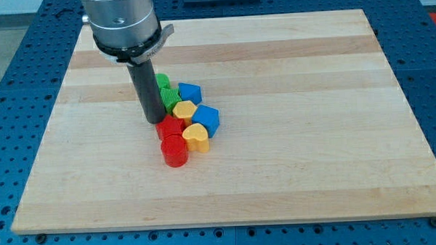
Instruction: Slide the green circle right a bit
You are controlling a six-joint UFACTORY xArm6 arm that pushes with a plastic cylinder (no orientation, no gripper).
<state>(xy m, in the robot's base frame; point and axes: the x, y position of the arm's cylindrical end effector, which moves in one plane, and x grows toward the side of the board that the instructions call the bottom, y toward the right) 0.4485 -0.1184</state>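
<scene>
My tip rests on the board at the left edge of a tight cluster of blocks. A green star with a ridged top sits just to the right of the rod, above the tip. A second green block lies above it, partly hidden behind the rod. A red block touches the tip's lower right. A yellow block lies to the lower right of the green star.
The cluster also holds a blue block at the upper right, a blue cube, a yellow heart and a red cylinder at the bottom. The wooden board lies on a blue perforated table.
</scene>
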